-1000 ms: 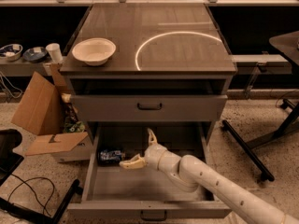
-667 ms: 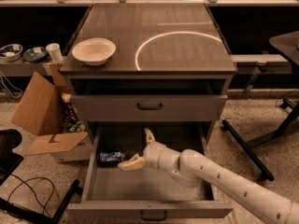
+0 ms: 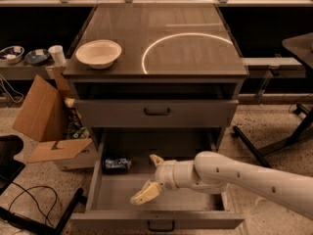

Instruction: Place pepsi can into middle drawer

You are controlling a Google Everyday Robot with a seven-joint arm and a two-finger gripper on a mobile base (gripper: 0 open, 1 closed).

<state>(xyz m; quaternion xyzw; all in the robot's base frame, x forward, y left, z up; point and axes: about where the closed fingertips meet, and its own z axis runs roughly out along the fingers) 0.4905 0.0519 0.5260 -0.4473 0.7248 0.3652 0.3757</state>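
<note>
The pepsi can (image 3: 117, 163), dark blue with a silver end, lies on its side in the back left of the middle drawer (image 3: 156, 220), which is pulled wide open. My gripper (image 3: 150, 176) is over the drawer's middle, to the right of the can and a little nearer the front. It is open and empty, with one cream finger (image 3: 145, 193) pointing front-left and the other toward the back. It is apart from the can.
A cream bowl (image 3: 99, 53) sits on the cabinet top at the left. The upper drawer front (image 3: 157, 112) is closed. A cardboard box (image 3: 46, 126) stands on the floor left of the cabinet. Chair legs (image 3: 274, 143) are at the right.
My gripper has drawn back from the can toward the drawer's front. The can lies still in the same spot.
</note>
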